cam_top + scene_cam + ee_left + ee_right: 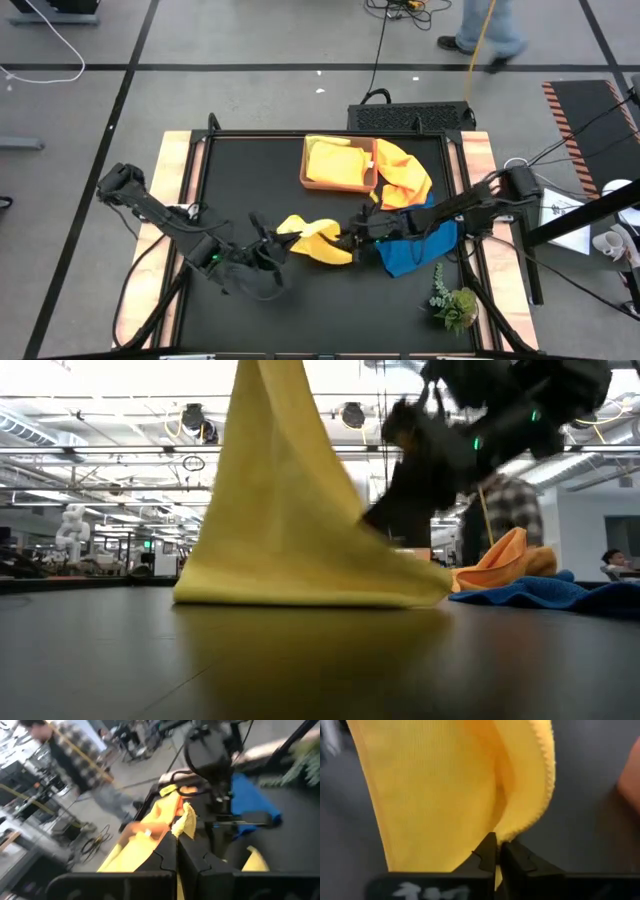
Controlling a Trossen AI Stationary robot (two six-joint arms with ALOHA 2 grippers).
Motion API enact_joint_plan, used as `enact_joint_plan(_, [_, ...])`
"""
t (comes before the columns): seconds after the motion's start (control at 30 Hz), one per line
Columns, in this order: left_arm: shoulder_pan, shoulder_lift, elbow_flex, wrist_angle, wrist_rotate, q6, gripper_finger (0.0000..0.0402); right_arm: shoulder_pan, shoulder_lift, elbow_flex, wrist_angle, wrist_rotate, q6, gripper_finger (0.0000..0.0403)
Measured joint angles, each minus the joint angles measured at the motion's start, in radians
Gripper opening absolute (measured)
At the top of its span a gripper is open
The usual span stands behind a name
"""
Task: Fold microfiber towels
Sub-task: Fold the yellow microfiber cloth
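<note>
Yellow towel (312, 240), L gripper (272, 243), R gripper (352, 238) pinching

2 dark jointed arms (160, 215) with black cables, green indicator lights.

An open robotics lab: exposed ceiling ducts (200, 420), floor cables (385, 40), taped floor lines (130, 80).

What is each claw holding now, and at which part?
Both claws hold the yellow towel: the left claw pinches one edge, and the right claw pinches its hemmed edge.
</note>
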Motion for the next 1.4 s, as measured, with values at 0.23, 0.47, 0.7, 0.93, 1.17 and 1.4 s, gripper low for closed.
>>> enact_joint_plan(0.23, [-0.107,-0.148,0.001,0.014,-0.001,0.112,0.0000,0.117,-0.335,0.025,-0.065,0.050,-0.111,0.0001])
enact_joint_plan(0.47, [-0.202,-0.245,0.001,0.010,-0.001,0.171,0.0000,0.332,-0.409,0.282,-0.349,0.247,-0.240,0.0001])
enact_joint_plan(0.7, [-0.294,-0.255,0.001,0.089,0.010,0.165,0.0001,0.435,-0.277,0.529,-0.493,0.282,-0.273,0.0000])
enact_joint_plan(0.93, [-0.366,-0.248,0.000,0.023,-0.004,0.032,0.0000,0.466,-0.234,0.594,-0.583,0.284,-0.208,0.0000])
enact_joint_plan(1.17, [-0.317,-0.248,0.000,-0.327,-0.046,-0.249,0.0000,0.413,-0.263,0.594,-0.841,0.287,0.004,0.0000])
enact_joint_plan(1.4, [-0.159,-0.248,-0.059,-0.551,0.025,-0.443,0.0000,0.306,-0.267,0.594,-1.212,0.286,0.264,0.0000])
